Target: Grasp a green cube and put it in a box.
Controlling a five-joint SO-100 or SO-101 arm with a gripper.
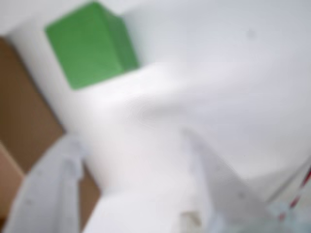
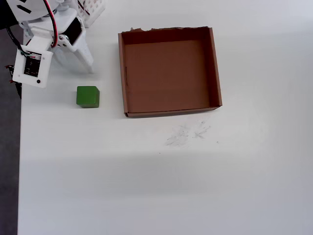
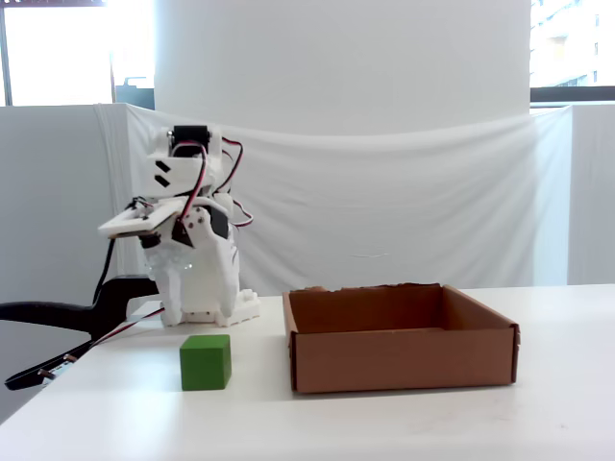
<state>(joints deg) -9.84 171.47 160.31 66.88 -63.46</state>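
Nothing done: cube (image 2: pixel 88 96) sits on table left of box (image 2: pixel 215 68), ungrasped. Gripper (image 1: pixel 131 179) near cube, fingers spread, empty. Grasp, carry, drop remain.

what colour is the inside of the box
Plain brown cardboard; the box shows its floor best in the overhead view.

I am looking at what seems to be a lab or office test bench; a plain white table (image 3: pixel 384 432) is carrying a green cube, an open brown cardboard box and a small white 3D-printed arm (image 3: pixel 192 259) with exposed red and black wires; behind the arm a white cloth backdrop (image 3: pixel 404 211) is hanging, draped and creased, screening the room; above the backdrop, bright windows (image 3: pixel 58 53) are showing at the left and right; left of the arm, a dark chair-like shape (image 3: pixel 58 317) is poking in.
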